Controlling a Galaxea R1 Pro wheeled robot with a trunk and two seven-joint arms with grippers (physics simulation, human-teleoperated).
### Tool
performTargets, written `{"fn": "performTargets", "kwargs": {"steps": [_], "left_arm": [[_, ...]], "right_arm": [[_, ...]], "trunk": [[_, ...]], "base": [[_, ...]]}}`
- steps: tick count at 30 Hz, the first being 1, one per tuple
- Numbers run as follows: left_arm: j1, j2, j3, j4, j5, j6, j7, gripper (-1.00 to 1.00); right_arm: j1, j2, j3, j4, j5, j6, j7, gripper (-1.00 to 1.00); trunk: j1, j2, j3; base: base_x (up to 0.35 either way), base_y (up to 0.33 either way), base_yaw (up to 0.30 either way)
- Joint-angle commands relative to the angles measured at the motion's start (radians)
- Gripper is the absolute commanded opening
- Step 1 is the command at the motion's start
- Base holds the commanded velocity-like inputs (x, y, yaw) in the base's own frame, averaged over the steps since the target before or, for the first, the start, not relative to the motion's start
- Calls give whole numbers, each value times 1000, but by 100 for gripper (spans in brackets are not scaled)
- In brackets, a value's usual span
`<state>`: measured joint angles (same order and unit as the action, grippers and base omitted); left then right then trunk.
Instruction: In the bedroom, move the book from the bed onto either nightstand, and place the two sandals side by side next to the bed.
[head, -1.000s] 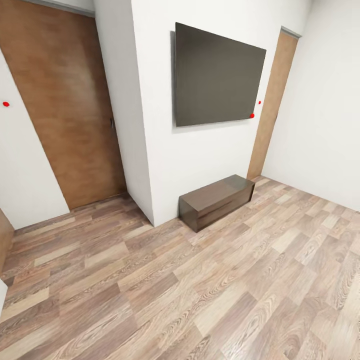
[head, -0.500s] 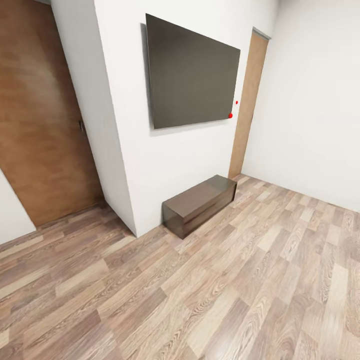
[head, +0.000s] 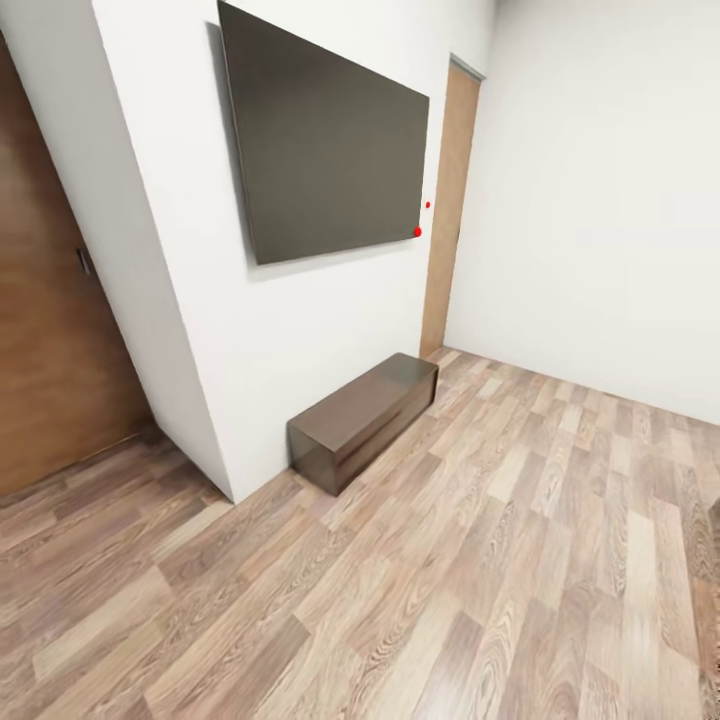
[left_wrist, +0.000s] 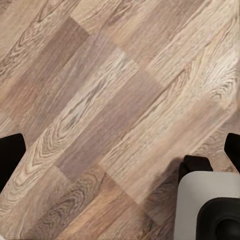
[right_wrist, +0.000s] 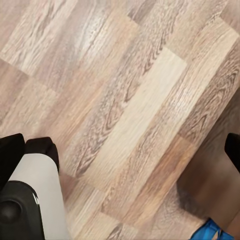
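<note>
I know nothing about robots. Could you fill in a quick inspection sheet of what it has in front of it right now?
Surface: wood-plank floor, bare planks across the room.
Job's things: nothing seen; the robot seems to be on its way.
Clutter: a small blue object at the edge of the right wrist view, too cut off to identify.
Grippers: left gripper and right gripper both point down at the floor, dark fingertips far apart, holding nothing.
Cables: nothing seen.
Surroundings: dark wall screen on a white wall; low dark cabinet on the floor beneath it; brown door to the left, lighter door beyond the screen; parts of the robot's base by the floor.
</note>
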<state>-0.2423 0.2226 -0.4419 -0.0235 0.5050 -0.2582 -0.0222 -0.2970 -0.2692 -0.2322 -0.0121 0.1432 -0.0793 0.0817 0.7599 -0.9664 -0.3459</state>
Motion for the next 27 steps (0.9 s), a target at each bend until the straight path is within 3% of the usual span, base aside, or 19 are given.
{"fn": "performTargets", "kwargs": {"steps": [1,27], "left_arm": [[0,0,-8,0,10,-3,-2,100],[0,-3,-26,0,10,-4,-1,100]], "right_arm": [[-1,0,-9,1,10,-4,3,100],[-1,-1,-9,1,10,-4,3,100]], "trunk": [[1,-1,-1],[1,-1,-1]], "base": [[325,107,-277],[326,96,-278]]}}
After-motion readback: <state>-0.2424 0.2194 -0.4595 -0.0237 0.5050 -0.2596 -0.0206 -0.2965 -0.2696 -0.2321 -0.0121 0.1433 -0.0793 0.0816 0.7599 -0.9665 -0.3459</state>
